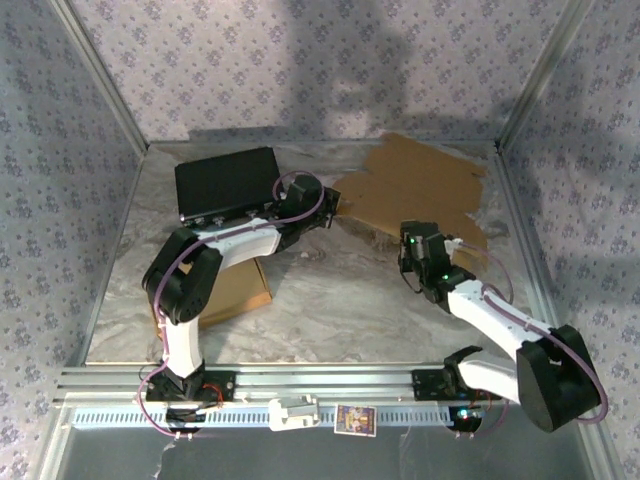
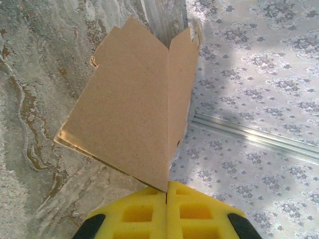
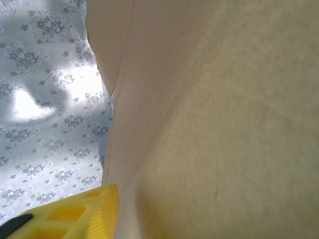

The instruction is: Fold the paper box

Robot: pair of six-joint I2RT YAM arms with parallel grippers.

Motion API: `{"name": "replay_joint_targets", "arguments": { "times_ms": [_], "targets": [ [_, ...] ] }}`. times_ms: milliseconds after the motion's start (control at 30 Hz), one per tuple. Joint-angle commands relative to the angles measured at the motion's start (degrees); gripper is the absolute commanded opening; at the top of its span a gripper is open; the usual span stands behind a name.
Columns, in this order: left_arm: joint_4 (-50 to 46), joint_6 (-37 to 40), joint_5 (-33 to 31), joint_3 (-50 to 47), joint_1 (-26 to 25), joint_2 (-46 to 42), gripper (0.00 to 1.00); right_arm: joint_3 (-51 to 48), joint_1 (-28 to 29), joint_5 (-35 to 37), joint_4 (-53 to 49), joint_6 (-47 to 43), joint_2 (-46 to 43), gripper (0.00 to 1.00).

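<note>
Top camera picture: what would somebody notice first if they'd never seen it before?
Probably the big brown cardboard sheet, spread over the far right of the marbled table. The left arm's yellow fingers are pinched shut on its corner, seen close up from the left wrist. A flat black box sits at the far left.

Far right on the table [image 1: 330,300], the cardboard sheet [image 1: 420,185] — case [image 1: 228,183] far left, paper box [image 1: 238,290] before it.
</note>
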Motion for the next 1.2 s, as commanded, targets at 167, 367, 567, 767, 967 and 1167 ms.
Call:
{"name": "replay_joint_targets", "arguments": {
  "times_ms": [167, 367, 567, 767, 967, 1167],
  "targets": [
    [0.58, -0.90, 0.30, -0.60, -0.48, -3.42, 0.00, 3.02, 0.22, 4.24, 2.26, 1.28, 2.31, 0.34],
    [-0.01, -1.24, 0.66, -0.73, -0.62, -3.94, 0.00, 4.80, -0.53, 4.55, 2.37, 0.21, 3.68, 0.19],
    [-2.94, 0.28, 1.42, -0.44, -0.35, -6.52, 0.19, 12.20, -2.90, 3.86, -8.01, -7.55, 0.67, 0.00],
    [-23.07, 18.07, 3.44, 6.03, 2.32, -15.97, 0.58, 24.34, -7.73, -1.83, -18.64, -19.47, -3.04, 0.00],
    [-36.17, 30.45, 0.76, 7.72, 6.48, -25.80, 0.60, 39.88, -9.83, -9.41, -30.92, -24.64, -4.87, 0.00],
    [-41.22, 37.71, -1.98, 8.72, 12.24, -30.71, 0.59, 58.26, -7.80, -12.68, -44.56, -27.73, -5.60, 0.00]
  ]
}}
